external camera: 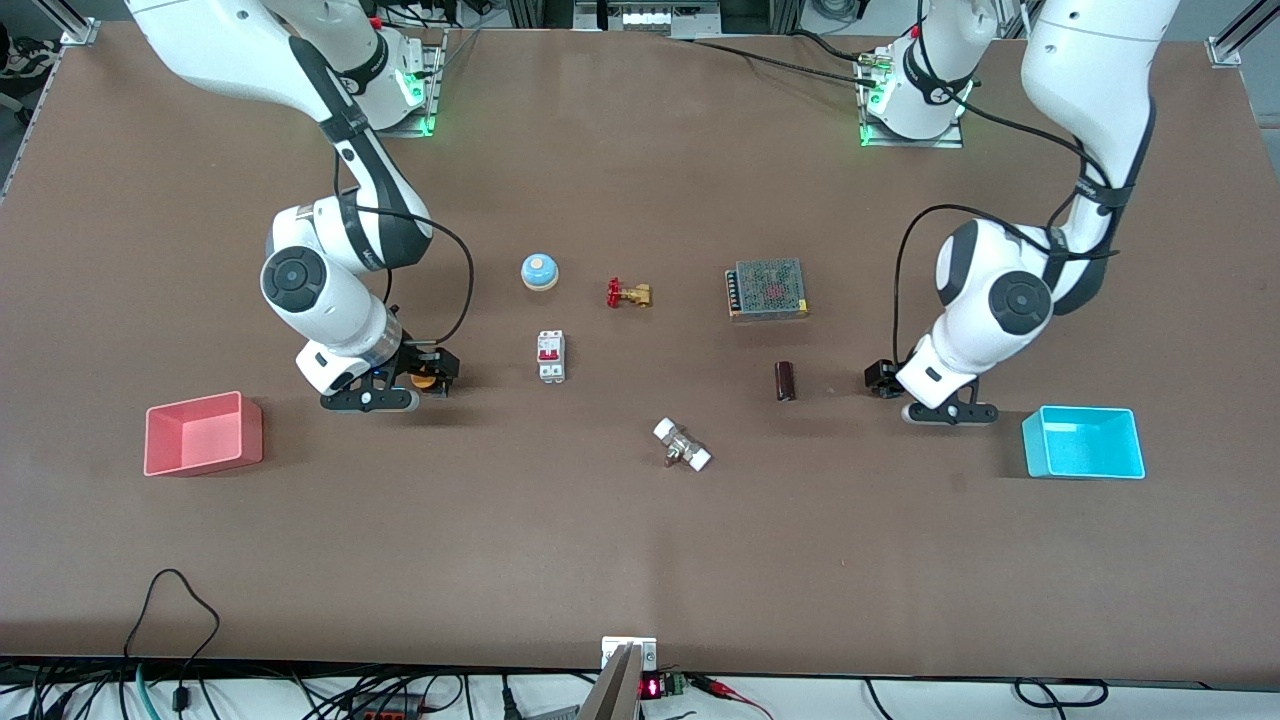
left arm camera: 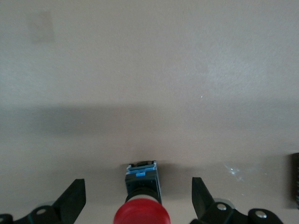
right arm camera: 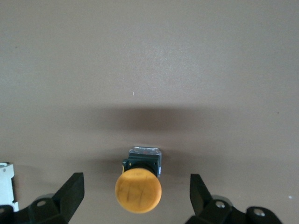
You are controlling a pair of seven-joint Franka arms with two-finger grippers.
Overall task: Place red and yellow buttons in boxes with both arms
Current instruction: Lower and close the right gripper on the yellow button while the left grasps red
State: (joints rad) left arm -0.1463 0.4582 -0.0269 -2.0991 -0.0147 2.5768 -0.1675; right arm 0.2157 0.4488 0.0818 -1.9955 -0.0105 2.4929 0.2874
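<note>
Between the spread fingers of the right gripper (right arm camera: 133,198) lies the yellow button (right arm camera: 138,184), its orange-yellow cap toward the wrist camera and its black body resting on the table (external camera: 640,560). Neither fingertip (right arm camera: 74,189) touches it; the jaws stand wide, with clear table showing on each side of the cap. From the front camera the same button (external camera: 424,379) shows as an orange spot just under the right gripper (external camera: 425,372), toward the right arm's end of the table, and the pink-red box (external camera: 203,433) sits near it, a little nearer the camera.

At the left arm's end, the red button (left arm camera: 142,203) lies likewise between the left gripper's (left arm camera: 138,200) open fingers (left arm camera: 73,200), cap toward the wrist camera, black body with a blue tab on the table, untouched by either finger. In the front view this button is hidden under the left gripper (external camera: 885,378), which is low over the table. The cyan box (external camera: 1083,442) stands near that gripper, slightly nearer the camera.

Between the two grippers lie a blue dome bell (external camera: 539,270), a brass valve (external camera: 628,294), a white circuit breaker (external camera: 551,356), a dark cylinder (external camera: 785,381), a metal power supply (external camera: 767,289) and a white-ended fitting (external camera: 682,445).
</note>
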